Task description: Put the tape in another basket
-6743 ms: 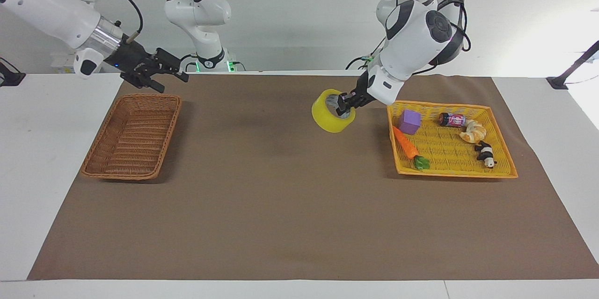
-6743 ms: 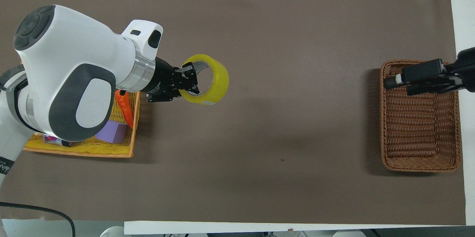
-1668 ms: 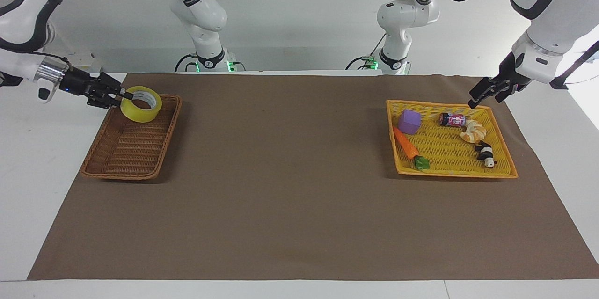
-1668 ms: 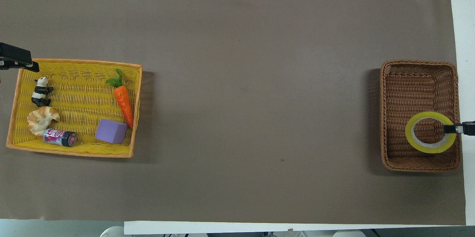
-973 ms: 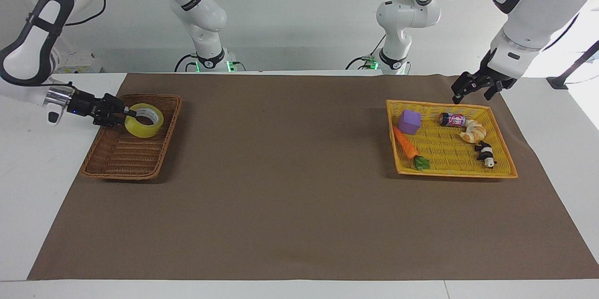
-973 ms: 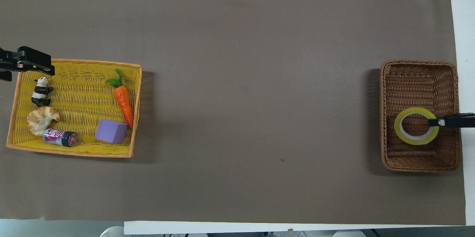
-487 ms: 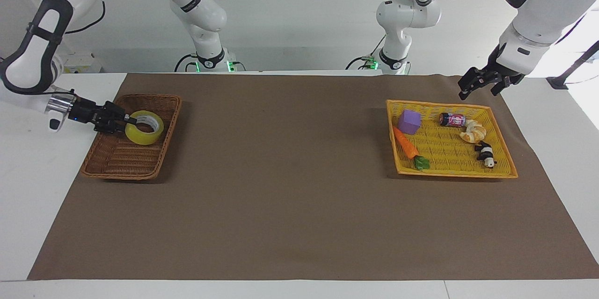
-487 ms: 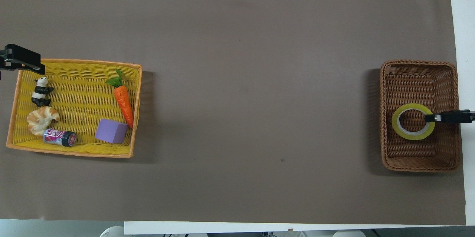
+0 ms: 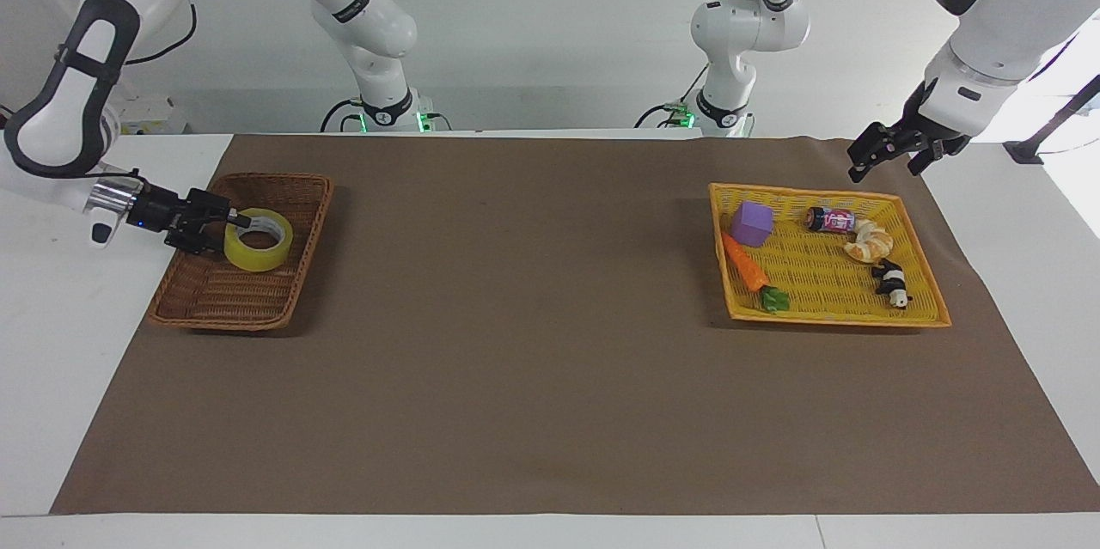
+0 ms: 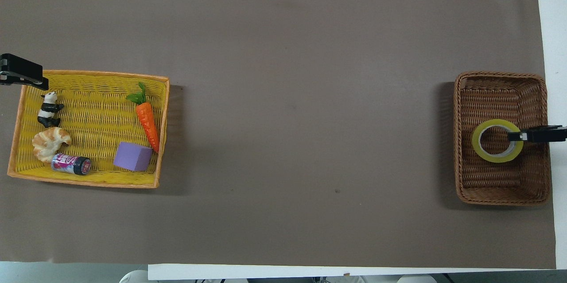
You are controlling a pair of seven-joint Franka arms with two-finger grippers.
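The tape (image 9: 258,254), a yellow roll with a whitish core, lies flat and low inside the brown woven basket (image 9: 241,321), about mid-length. My right gripper (image 9: 234,227) reaches in over the basket's outer side and is opening at the roll's rim, one finger inside the ring. In the overhead view the tape (image 10: 496,158) sits within the brown basket (image 10: 500,77), with the right gripper (image 10: 516,136) on its rim. My left gripper (image 9: 885,162) is open and empty, in the air over the yellow basket's corner at the left arm's end; it shows at the overhead view's edge (image 10: 26,77).
The yellow plastic basket (image 9: 924,308) holds a purple cube (image 9: 752,223), a carrot (image 9: 746,267), a small can (image 9: 830,219), a croissant (image 9: 870,241) and a panda figure (image 9: 892,281). A brown mat (image 9: 533,343) covers the table between the baskets.
The right gripper has lowered the tape deeper into the brown basket and shifted it slightly. Earlier the left gripper held the tape at mid-table. The left gripper has hardly moved lately.
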